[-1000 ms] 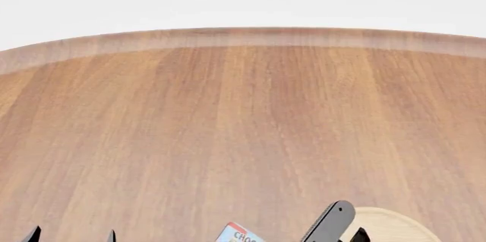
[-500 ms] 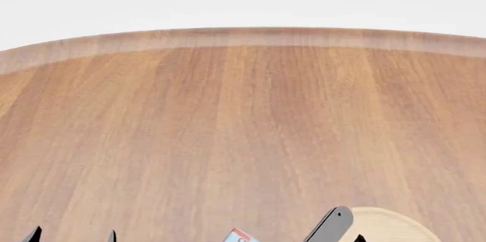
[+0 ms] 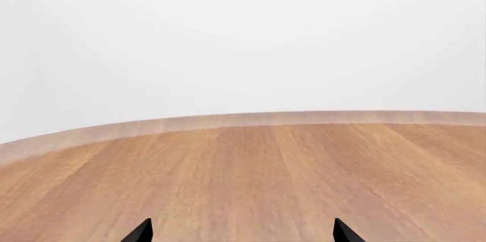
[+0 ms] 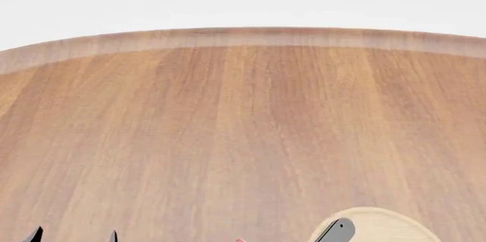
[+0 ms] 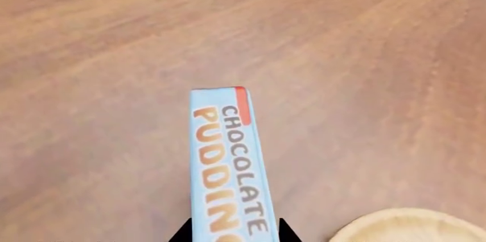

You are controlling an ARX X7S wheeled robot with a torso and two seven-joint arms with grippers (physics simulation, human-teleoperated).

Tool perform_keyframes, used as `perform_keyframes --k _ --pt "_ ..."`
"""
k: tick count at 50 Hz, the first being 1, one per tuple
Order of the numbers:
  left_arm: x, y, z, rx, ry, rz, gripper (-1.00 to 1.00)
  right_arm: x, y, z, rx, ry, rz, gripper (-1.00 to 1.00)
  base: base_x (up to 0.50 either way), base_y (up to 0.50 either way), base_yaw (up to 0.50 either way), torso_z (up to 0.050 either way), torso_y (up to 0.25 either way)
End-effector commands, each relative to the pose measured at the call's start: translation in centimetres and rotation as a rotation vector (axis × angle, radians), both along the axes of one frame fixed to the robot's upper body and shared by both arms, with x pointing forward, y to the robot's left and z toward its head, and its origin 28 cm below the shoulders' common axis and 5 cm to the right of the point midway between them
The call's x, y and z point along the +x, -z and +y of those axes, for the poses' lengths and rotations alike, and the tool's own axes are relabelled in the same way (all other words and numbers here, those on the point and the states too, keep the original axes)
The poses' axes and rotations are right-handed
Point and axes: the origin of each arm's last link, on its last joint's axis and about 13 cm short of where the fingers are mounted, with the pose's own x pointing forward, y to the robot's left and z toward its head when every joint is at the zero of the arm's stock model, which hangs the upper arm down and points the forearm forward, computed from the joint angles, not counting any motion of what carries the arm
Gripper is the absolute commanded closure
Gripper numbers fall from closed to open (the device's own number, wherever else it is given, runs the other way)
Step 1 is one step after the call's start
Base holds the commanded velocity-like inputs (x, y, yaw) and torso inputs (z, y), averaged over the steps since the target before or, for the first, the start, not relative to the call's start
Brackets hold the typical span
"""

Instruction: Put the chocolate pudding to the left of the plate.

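Landmark: we take the flat round pale-wood plate as our reference; in the head view it lies at the near right part of the round brown wooden table, cut by the frame's lower edge. In the right wrist view only an arc of its raised rim shows.

Pudding: the small chocolate pudding carton with a light blue face, red corner and orange lettering sits between the right gripper's tips. In the head view we see only a red speck of it, to the left of the plate and apart from it.

Contact with table: we cannot tell whether the carton rests on the wood or is lifted.

Right gripper: the dark right gripper is clenched on the carton, one black tip on each side. In the head view its grey finger overlaps the plate's left edge.

Left gripper: the black-tipped left gripper is spread apart, grasping nothing, over bare wood; in the head view it is well left of the plate.
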Motion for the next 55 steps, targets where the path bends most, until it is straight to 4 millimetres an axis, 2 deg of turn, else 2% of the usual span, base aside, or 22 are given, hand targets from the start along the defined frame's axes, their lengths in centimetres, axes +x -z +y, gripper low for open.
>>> perform_keyframes --k 1,16,47,48,55 --pt "0.0 0.0 0.0 0.001 0.001 0.001 -1.0 0.1 0.6 -0.1 -0.008 -0.003 -0.001 1.0 0.0 0.0 0.0 0.0 0.0" --pt "0.0 0.1 -0.1 0.001 0.003 0.001 -1.0 -0.1 2.0 -0.2 -0.012 0.005 0.028 1.0 0.0 0.0 0.0 0.0 0.001" --pt "0.0 0.3 -0.1 0.004 0.009 0.002 -1.0 -0.3 3.0 -0.1 -0.003 0.009 0.041 1.0 0.0 0.0 0.0 0.0 0.0" --pt "0.0 0.3 -0.1 0.003 0.008 0.002 -1.0 -0.3 3.0 -0.1 -0.008 0.004 0.036 -1.0 0.0 0.0 0.0 0.0 0.0" --pt "0.0 0.3 -0.1 0.002 0.009 0.003 -1.0 -0.3 3.0 -0.2 -0.003 0.016 0.037 -1.0 0.0 0.0 0.0 0.0 0.0"
